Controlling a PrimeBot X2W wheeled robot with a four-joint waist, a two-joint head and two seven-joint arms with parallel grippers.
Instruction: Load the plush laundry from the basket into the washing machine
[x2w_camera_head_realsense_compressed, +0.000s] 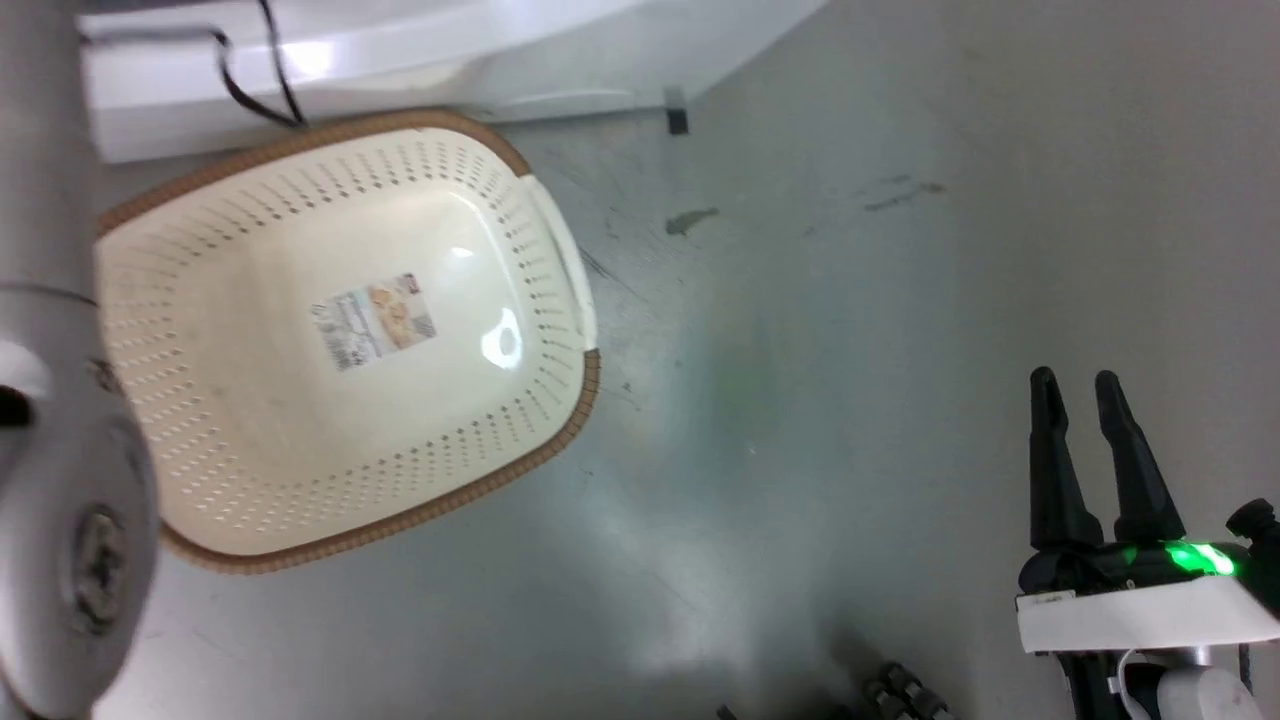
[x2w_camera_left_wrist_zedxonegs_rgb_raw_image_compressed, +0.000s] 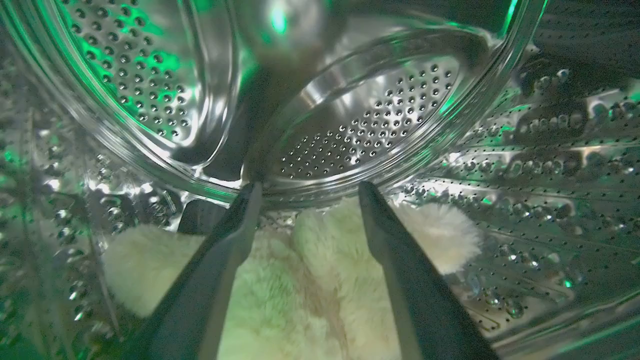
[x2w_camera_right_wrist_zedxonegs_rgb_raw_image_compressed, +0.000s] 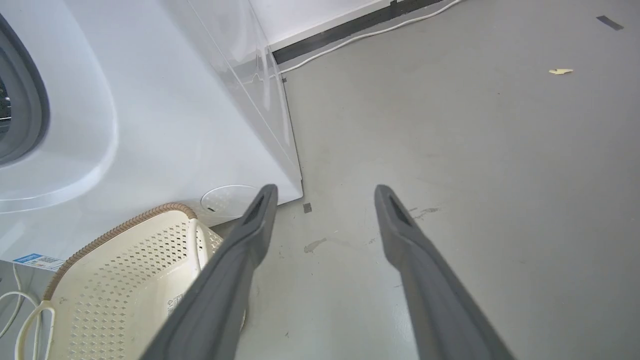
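On my left wrist feed, the left gripper (x2w_camera_left_wrist_zedxonegs_rgb_raw_image_compressed: 308, 187) has its fingers (x2w_camera_left_wrist_zedxonegs_rgb_raw_image_compressed: 220, 280) spread well apart, with nothing pinched between them. They rise from the bottom edge and reach into the steel drum (x2w_camera_left_wrist_zedxonegs_rgb_raw_image_compressed: 360, 130) of the washing machine. The plush laundry (x2w_camera_left_wrist_zedxonegs_rgb_raw_image_compressed: 310, 285) lies in the drum, across the lower middle of the frame, showing between and on either side of the two fingers. I cannot tell whether the fingers' undersides brush the pile. The fingertips stand level with the rim of the drum's perforated back wall, which is lit green.

On the head feed, the right gripper (x2w_camera_head_realsense_compressed: 1074, 380) sits at the lower right. Its fingers are parted by a narrow gap and hold nothing, over the bare grey floor (x2w_camera_head_realsense_compressed: 900, 300). A green light (x2w_camera_head_realsense_compressed: 1195, 558) glows at its wrist. My right wrist feed shows the same fingers apart, pointing at the floor just beside the washing machine's lower corner.

The basket (x2w_camera_head_realsense_compressed: 200, 420) stands on the floor at the centre left of the head frame, close against the white washing machine (x2w_camera_head_realsense_compressed: 400, 50) along the top edge. Its floor shows bare cream plastic and a label sticker (x2w_camera_head_realsense_compressed: 375, 320). A pale arm (x2w_camera_head_realsense_compressed: 60, 450) covers the left edge.
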